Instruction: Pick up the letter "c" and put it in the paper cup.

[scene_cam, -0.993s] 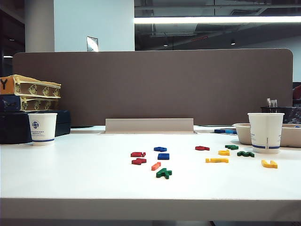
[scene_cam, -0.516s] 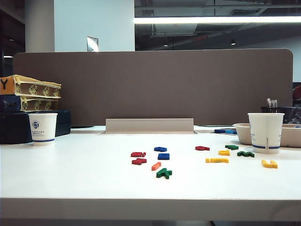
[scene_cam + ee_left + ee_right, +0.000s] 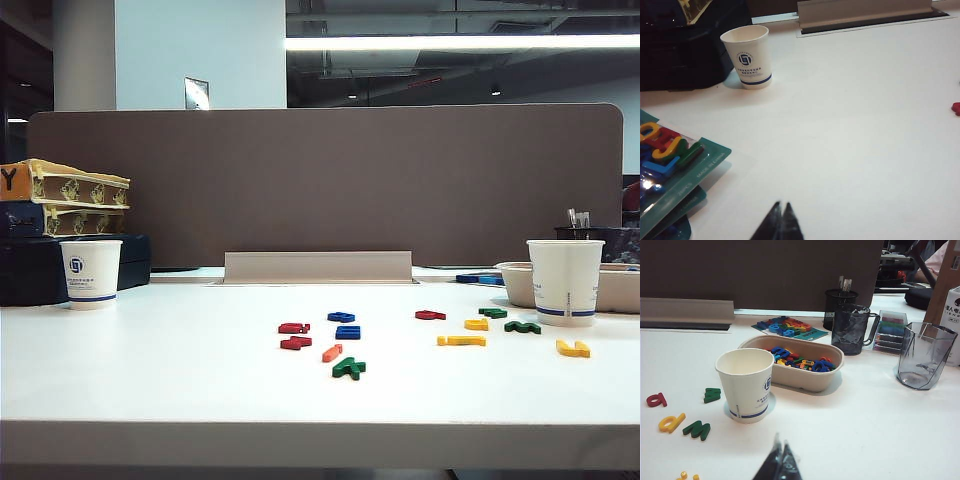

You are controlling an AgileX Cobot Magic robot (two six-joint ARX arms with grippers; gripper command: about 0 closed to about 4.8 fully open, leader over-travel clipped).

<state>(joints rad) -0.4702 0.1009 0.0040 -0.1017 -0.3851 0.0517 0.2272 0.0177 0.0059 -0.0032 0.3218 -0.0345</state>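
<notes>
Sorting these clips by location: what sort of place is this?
Probably an open-plan office desk: a grey divider panel backs the white table, with a mesh pen holder nearby and strip ceiling lights beyond.

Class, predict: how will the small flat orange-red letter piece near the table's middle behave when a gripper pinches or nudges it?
The small flat orange-red letter piece lies flat, so it should slide rather than roll. It looks thin and small: probably light, rigid, and awkward to pinch off the white table.
</notes>
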